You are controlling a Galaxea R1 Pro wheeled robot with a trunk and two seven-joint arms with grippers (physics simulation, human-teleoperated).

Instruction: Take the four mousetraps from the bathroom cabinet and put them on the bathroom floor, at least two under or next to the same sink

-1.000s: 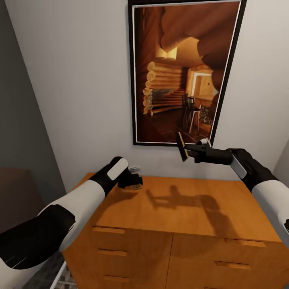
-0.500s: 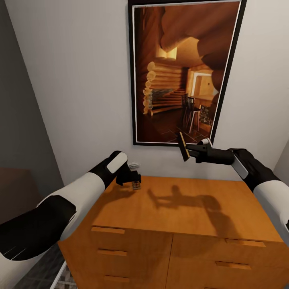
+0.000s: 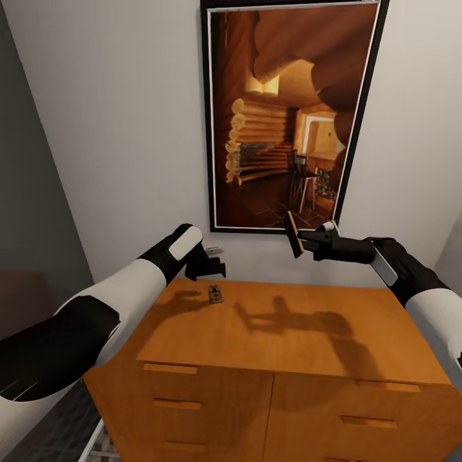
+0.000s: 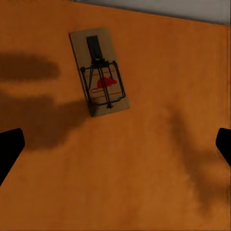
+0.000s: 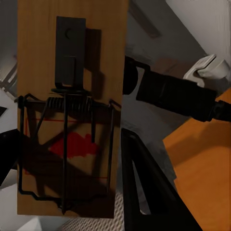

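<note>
My right gripper [image 3: 300, 239] is clamped on one mousetrap [image 3: 292, 233], held on edge in the air over the far right part of the cabinet [image 3: 276, 333]. In the right wrist view that held mousetrap [image 5: 72, 106] sits square in front of the camera, spring side facing it.

Left gripper [image 3: 215, 268] hangs above the cabinet top at its far left, fingers spread with nothing between them. The left wrist view has both fingertips [image 4: 9, 147] wide apart at the frame edges.

Second mousetrap [image 3: 215, 294] lies flat on the cabinet top, just nearer than and below the left gripper. From the left wrist camera this loose mousetrap [image 4: 98, 71] is off centre, not between the fingers, with its long axis running roughly across the line between the fingertips, slightly skewed.

My read: left arm is the nearer one and the only free one. It needs to shift over the board and then drop. Board is thin, so a flat pinch off the wood looks fiddly.
</note>
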